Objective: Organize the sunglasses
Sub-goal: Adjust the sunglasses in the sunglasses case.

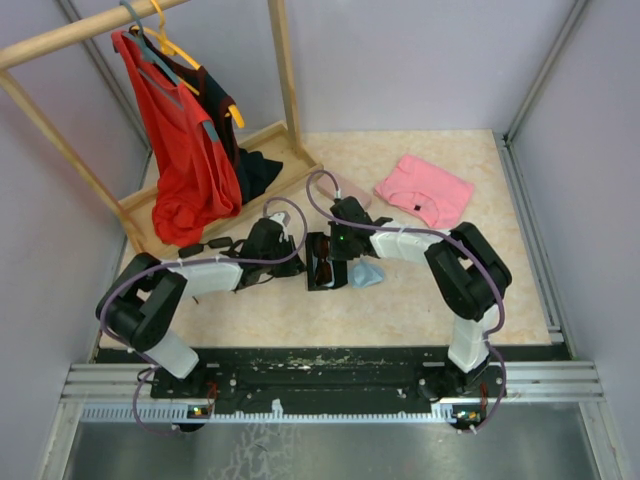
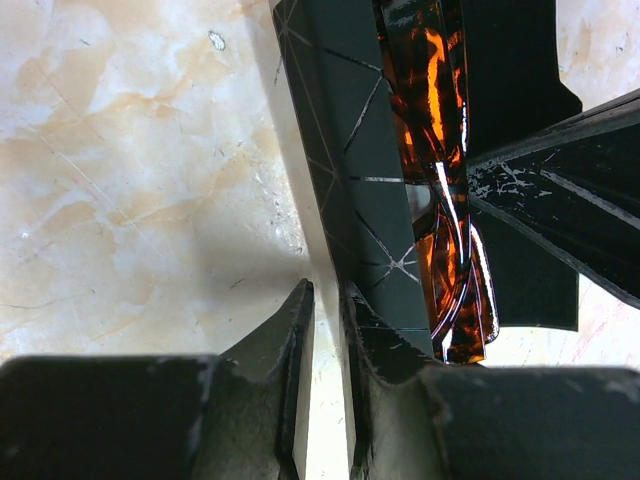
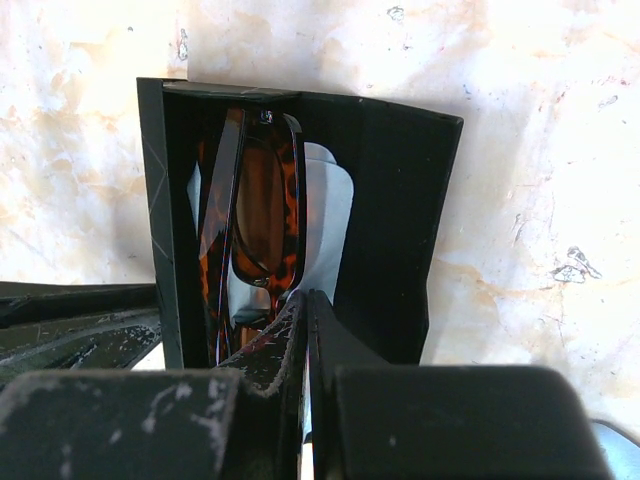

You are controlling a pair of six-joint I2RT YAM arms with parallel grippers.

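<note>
From above and behind the arm bases we look down on the whole table (image 1: 420, 300). Our wrist cameras peer along the left fingers (image 2: 285, 345) and the right fingers (image 3: 280, 335), close above the tabletop. All three views share the black case (image 1: 322, 262).

This looks like a robotics lab test cell rather than a lived-in room: plain pale walls (image 1: 400, 60) are framed by aluminium profiles (image 1: 545, 70), and two robot arms (image 1: 200, 275) are bolted to a black base plate (image 1: 330, 362) on a slotted metal rail (image 1: 330, 385) at the edge of a marble-patterned counter (image 1: 420, 300). The domestic things read as staged props: a small wooden clothes rack (image 1: 285, 70) with a red top (image 1: 190, 160) on a hanger, and a folded pink garment (image 1: 425, 190).
</note>
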